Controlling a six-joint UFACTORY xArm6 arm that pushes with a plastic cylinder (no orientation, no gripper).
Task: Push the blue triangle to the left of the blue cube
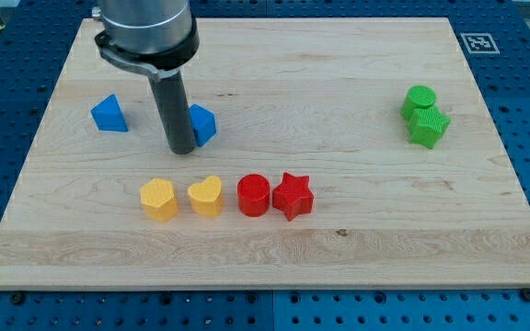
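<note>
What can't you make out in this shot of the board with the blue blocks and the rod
- Blue block beside my tip, camera view: the rod covers its left part, so its shape, and whether the tip touches it, cannot be told.
- Arm above the rod: cut off by the view's top edge.
- Two green blocks at the view's right: pressed together, the rear one partly hidden, shapes unclear.
- Blue triangle at the view's left shows whole.

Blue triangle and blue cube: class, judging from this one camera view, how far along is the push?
Not done yet: the blue triangle still sits toward the view's left of the blue cube, with a gap between them. In hand: my tip stands against the cube's left side. Left: seemingly pushing the triangle closer to the cube.
</note>
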